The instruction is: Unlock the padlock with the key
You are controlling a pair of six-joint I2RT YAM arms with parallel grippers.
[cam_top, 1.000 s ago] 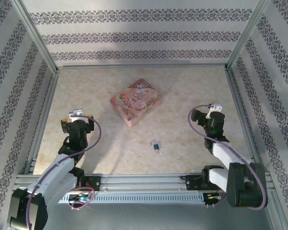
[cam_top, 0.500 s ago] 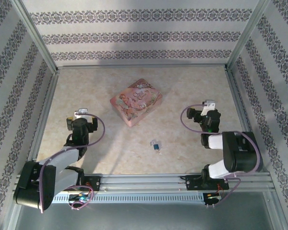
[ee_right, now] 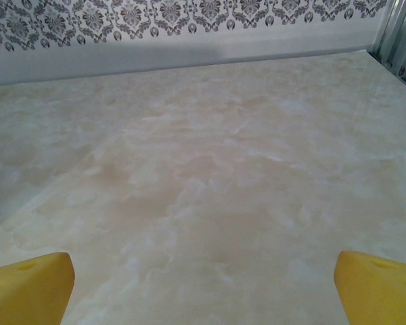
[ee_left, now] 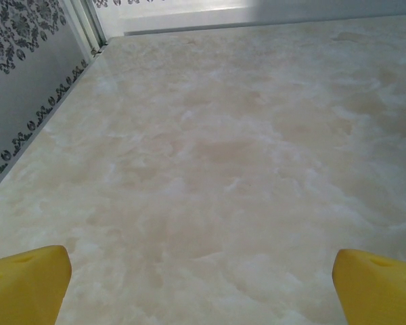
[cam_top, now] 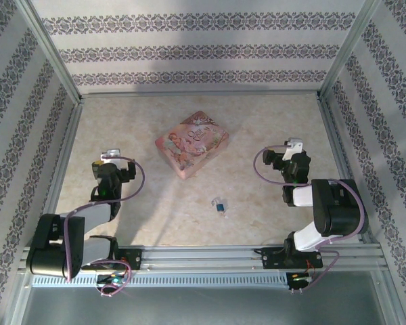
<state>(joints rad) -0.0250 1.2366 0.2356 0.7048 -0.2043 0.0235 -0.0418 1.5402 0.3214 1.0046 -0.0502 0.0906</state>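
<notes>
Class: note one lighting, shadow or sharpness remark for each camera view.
Top external: the tiny blue-teal and silvery padlock is too small to resolve. Left wrist: glare at the far edge of the beige marbled tabletop. Right wrist: shadow band below the patterned wall.

2 arms folded low, elbows back, left gripper [cam_top: 112, 161] and right gripper [cam_top: 292, 154], jaws spread wide
</notes>
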